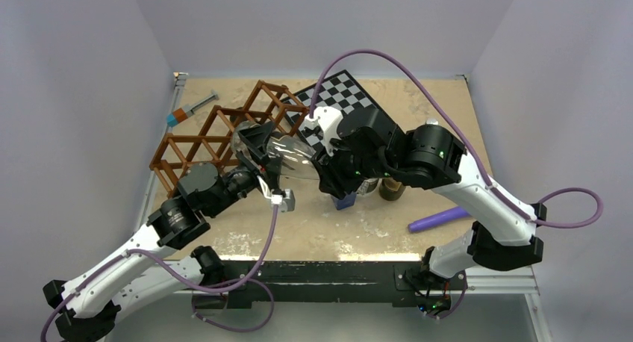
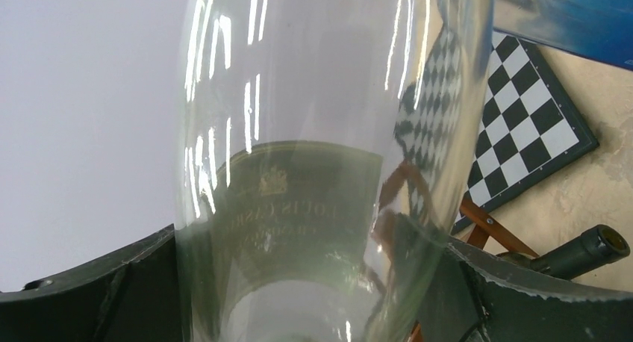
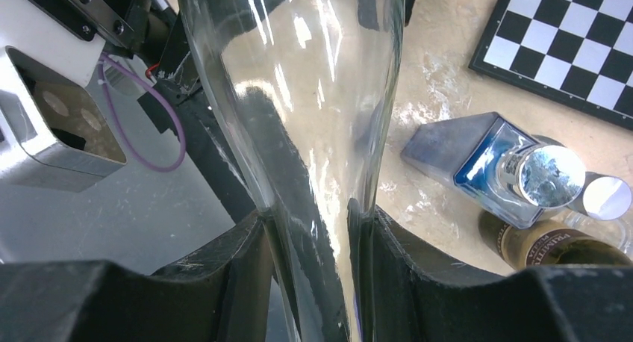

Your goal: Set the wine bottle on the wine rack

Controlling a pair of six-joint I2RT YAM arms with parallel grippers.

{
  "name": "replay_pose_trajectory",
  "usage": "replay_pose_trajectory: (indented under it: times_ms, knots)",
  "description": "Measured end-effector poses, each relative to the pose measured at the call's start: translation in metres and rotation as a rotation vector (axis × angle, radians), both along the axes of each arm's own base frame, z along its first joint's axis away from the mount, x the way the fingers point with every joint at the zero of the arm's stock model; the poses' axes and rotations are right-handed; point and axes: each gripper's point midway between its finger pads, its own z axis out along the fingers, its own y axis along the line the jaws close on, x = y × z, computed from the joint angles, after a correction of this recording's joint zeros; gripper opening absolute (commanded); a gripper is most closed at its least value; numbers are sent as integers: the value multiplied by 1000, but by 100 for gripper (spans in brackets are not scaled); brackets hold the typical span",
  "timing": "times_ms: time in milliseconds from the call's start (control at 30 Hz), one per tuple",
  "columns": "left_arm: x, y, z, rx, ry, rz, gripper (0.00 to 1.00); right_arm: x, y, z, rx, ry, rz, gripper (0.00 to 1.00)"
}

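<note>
The right claw (image 3: 313,282) is clamped on the slim neck of the wine bottle (image 1: 290,157), smooth clear glass streaked with glare; the left claw (image 2: 313,297) has its dark, matt jaws spread wide to either side of the broad round body, and whether they press the glass I cannot tell; the bottle hangs tilted between both claws; the wine rack (image 1: 216,133), a reddish-brown lattice of thin wooden bars, stands just beyond the left claw; a glossy checkerboard (image 1: 347,95) lies behind the right claw; a square blue glass flask (image 3: 478,159) sits beneath it.
</note>
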Motion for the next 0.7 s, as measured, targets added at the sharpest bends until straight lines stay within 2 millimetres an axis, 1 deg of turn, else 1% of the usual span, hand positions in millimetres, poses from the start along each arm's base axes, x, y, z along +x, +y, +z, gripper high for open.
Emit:
replay_pose_trajectory:
  times_ms: [67, 167, 367, 467, 600, 700]
  knots:
    - [0, 3, -1, 7, -10, 9, 99, 1, 2, 0, -4, -1, 6, 0]
    - [3, 8, -6, 49, -26, 36, 99, 4, -2, -3, -34, 3, -12, 0]
    - [8, 5, -15, 140, -26, 40, 99, 3, -17, -2, -83, 21, -24, 0]
    - [9, 4, -21, 179, -12, 35, 99, 1, -20, -5, -101, 28, -20, 0]
    - [7, 6, -26, 207, 5, 32, 99, 1, -20, -7, -114, 34, -17, 0]
    - [1, 14, -28, 225, 38, 34, 99, 3, -16, -8, -119, 33, -12, 0]
